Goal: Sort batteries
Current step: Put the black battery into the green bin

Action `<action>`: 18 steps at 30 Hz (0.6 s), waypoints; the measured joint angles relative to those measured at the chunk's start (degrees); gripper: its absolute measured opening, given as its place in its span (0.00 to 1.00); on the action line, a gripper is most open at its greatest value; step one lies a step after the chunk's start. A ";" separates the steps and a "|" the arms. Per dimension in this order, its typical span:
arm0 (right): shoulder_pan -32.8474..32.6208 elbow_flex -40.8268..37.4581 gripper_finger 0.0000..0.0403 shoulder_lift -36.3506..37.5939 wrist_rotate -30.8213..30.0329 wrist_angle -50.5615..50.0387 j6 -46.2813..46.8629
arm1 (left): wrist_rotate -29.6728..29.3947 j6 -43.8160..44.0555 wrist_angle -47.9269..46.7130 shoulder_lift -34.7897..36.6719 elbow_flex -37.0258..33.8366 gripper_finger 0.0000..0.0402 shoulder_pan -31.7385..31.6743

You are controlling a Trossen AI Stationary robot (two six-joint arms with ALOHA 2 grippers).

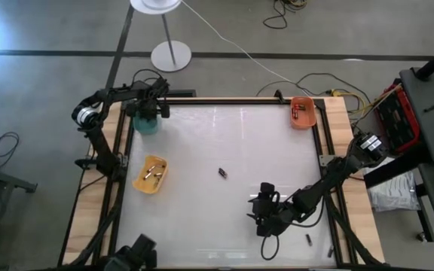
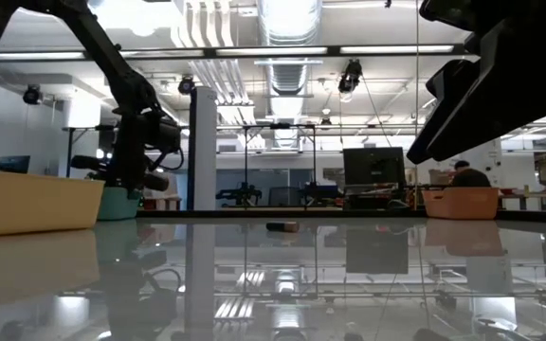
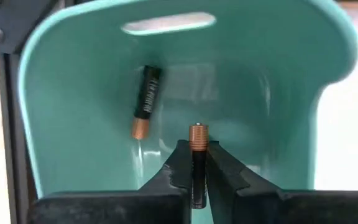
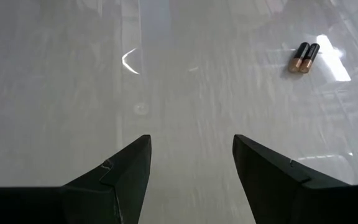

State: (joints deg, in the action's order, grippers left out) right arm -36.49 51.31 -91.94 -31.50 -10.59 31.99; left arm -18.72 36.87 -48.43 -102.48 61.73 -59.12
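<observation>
One battery (image 3: 197, 163) sat pinched in the left end effector (image 3: 194, 177) over the teal bin (image 3: 73, 118).
Small, rigid and likely slippery, the two batteries (image 4: 305, 57) on the desk (image 4: 185, 93) suited a mid-body grip; the right end effector (image 4: 191, 163) hung spread nearby.

A glossy white table (image 1: 224, 218) with pale wooden side rails carries three small bins: a teal bin (image 1: 147, 124), a yellow bin (image 1: 150, 175) and an orange bin (image 1: 303, 112). Both arms are black. The left gripper (image 3: 197, 163) has black fingers pinching a black battery with a copper-coloured tip (image 3: 197, 138). Inside the teal bin lies another black battery with a copper end (image 3: 145, 101). Two black, copper-tipped batteries (image 4: 305, 57) lie side by side on the white surface. The right gripper (image 4: 191, 163) is black.
</observation>
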 joint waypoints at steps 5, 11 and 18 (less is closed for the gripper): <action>-0.02 0.00 0.54 0.00 0.01 -0.10 0.30 | -1.73 2.19 1.08 -0.49 0.07 0.02 0.08; -0.02 0.00 0.54 0.00 0.00 -0.30 -0.07 | -3.39 3.62 2.28 -0.57 -0.11 0.05 0.17; -0.02 0.00 0.54 0.00 -0.05 -0.79 0.39 | -5.34 4.36 4.31 -0.57 -0.52 0.06 1.07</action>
State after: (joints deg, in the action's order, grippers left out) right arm -36.51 51.31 -91.94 -31.55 -11.38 32.38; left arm -24.05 41.23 -44.13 -103.04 61.20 -58.05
